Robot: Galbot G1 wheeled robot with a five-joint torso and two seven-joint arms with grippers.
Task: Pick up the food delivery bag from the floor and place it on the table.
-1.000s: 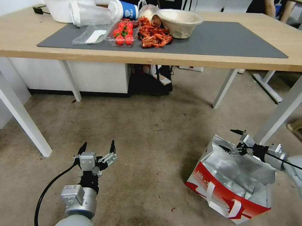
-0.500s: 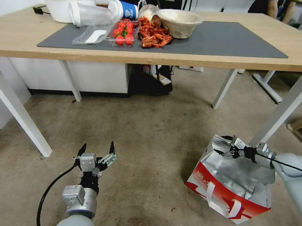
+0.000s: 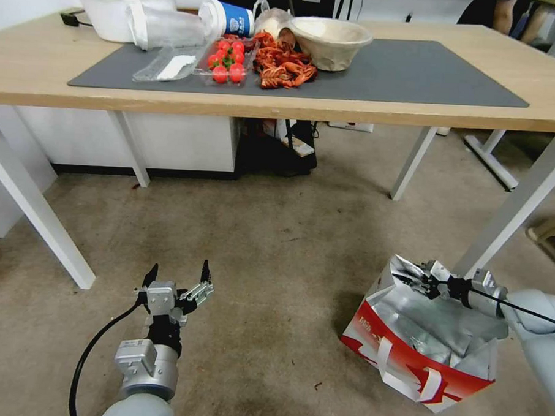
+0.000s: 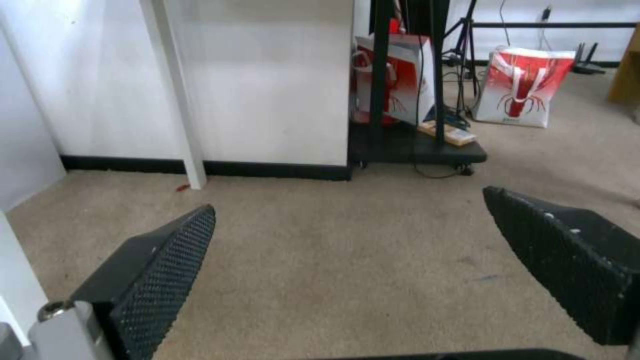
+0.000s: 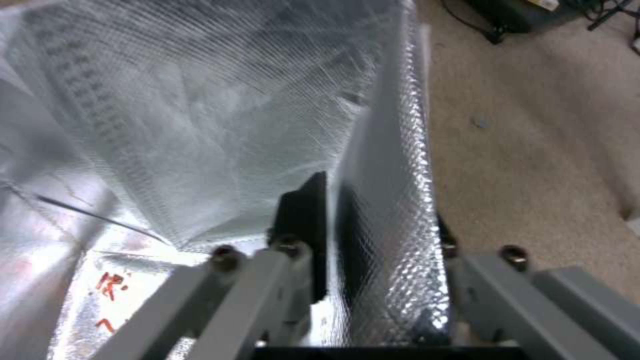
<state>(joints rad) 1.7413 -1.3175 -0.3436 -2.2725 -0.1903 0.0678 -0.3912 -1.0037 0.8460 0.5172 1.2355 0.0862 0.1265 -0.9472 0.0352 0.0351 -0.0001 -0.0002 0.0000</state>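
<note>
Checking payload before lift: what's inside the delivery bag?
Inside the food delivery bag, crumpled silver foil lining and one finger of the right gripper, clamped on the rim wall. A shiny silver-white packet with red printing is visible; folds hide the bottom. Left gripper open over the floor.

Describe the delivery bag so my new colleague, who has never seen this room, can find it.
Start at the long light-wood table and look down to the grey-brown carpet floor by its right-hand white leg. There stands the boxy white-and-red paper bag, foil-lined and open-topped, with the right gripper at its rim.
</note>
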